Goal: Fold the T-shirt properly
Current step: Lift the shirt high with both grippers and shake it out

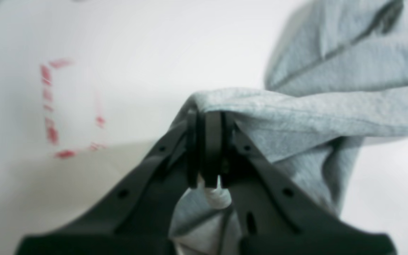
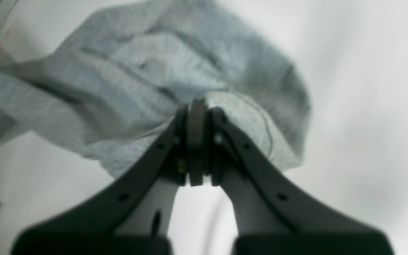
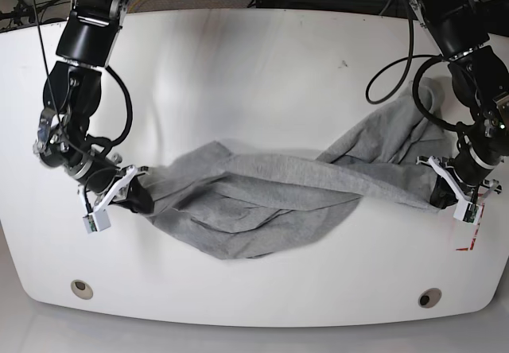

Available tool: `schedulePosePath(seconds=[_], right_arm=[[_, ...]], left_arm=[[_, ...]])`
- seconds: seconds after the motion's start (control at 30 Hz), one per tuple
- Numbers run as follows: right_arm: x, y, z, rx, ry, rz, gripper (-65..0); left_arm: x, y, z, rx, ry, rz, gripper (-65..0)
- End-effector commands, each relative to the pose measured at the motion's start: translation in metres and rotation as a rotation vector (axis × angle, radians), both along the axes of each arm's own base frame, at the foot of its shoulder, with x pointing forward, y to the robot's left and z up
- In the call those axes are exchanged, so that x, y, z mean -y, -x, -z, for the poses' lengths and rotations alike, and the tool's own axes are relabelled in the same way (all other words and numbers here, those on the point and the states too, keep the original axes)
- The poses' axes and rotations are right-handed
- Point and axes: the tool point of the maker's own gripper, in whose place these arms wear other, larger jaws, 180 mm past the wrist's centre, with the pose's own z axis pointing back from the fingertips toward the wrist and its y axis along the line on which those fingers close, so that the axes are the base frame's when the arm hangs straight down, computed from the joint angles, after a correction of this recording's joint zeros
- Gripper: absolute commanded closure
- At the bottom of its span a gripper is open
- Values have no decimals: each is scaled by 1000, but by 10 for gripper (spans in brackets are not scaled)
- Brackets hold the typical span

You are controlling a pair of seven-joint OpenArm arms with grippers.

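Note:
The grey T-shirt is stretched across the white table between my two arms, twisted and bunched, with a fold sagging toward the front. My left gripper, at the base view's right, is shut on one end of the T-shirt; the cloth wraps over its fingertips. My right gripper, at the base view's left, is shut on the other end of the T-shirt, with fabric pinched between its fingers. No lettering shows.
Red tape marks sit on the table near the left gripper, also seen as red tape by the front right edge. Two round holes mark the table's front edge. Cables hang behind the arms at the back.

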Motion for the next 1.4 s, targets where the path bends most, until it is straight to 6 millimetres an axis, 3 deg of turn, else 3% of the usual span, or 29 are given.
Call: schedulePosePath(seconds=[0.0,0.17,0.4,0.57,0.67,0.73,0.9,0.93,1.03,1.17,1.37], right_arm=[[11,-20,-37,102,-8,12,0],[19,-51,-73,154,26,-1,0],[29,-92,-158,286,99,-22,0],[33,-112,-220,370,151,-31,0],[33,-120,-259,425,186,-38,0],[31,-123,-294,475,208,-41,0],[30,-123,-353,552,277,-44,0],[31,-124,-358,550,289,-44,0],[33,-129,-345,504,289,-43,0],[28,-132,-324,429,348,-70,0],[27,-126,-325,440,413,-107,0]], left_arm=[[-1,-13,-39,99,-22,9,0],[-3,-30,-73,159,-38,0,0],[-15,-53,-149,269,-91,-36,0],[-16,-57,-204,378,-122,-52,0],[-28,-55,-238,424,-159,-84,0],[-29,-55,-267,479,-159,-94,0],[-30,-51,-328,611,-155,-106,0],[-29,-51,-344,640,-154,-105,0],[-23,-55,-381,688,-145,-80,0],[-27,-43,-424,762,-178,-87,0],[-20,-43,-428,763,-204,-72,0]])
